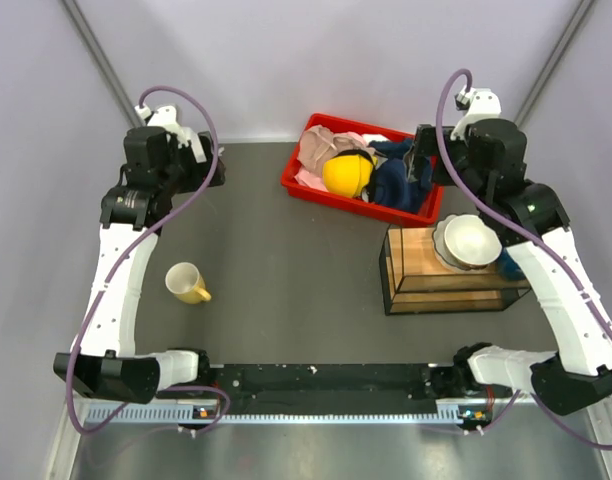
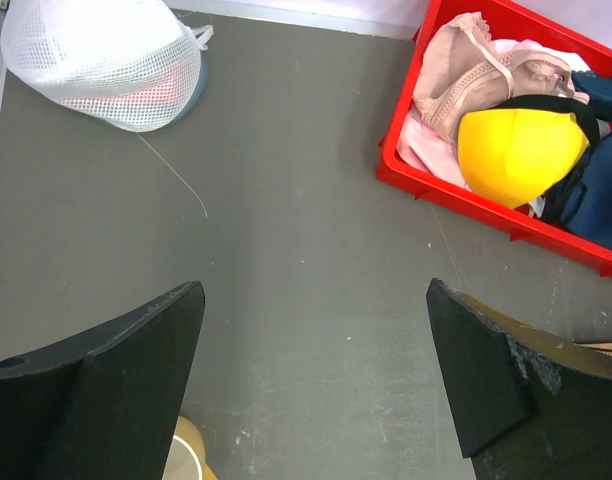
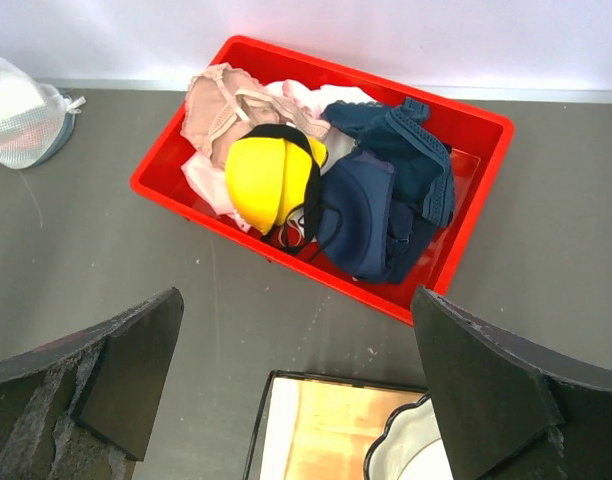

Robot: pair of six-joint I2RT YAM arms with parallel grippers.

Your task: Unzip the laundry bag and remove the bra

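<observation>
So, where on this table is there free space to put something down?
The widest bare patch of the table lies in the middle, bordered by the yellow mug, the red bin and the wooden box. A second bare strip runs between the laundry bag and the bin. The right side is crowded: full bin, box, bowl.

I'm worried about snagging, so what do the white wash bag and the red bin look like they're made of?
The laundry bag looks like fine white synthetic mesh, soft and translucent: the open weave is visible, and something reddish shows through. The red bin looks like rigid moulded plastic, smooth and slightly glossy, with a crisp even rim.
</observation>
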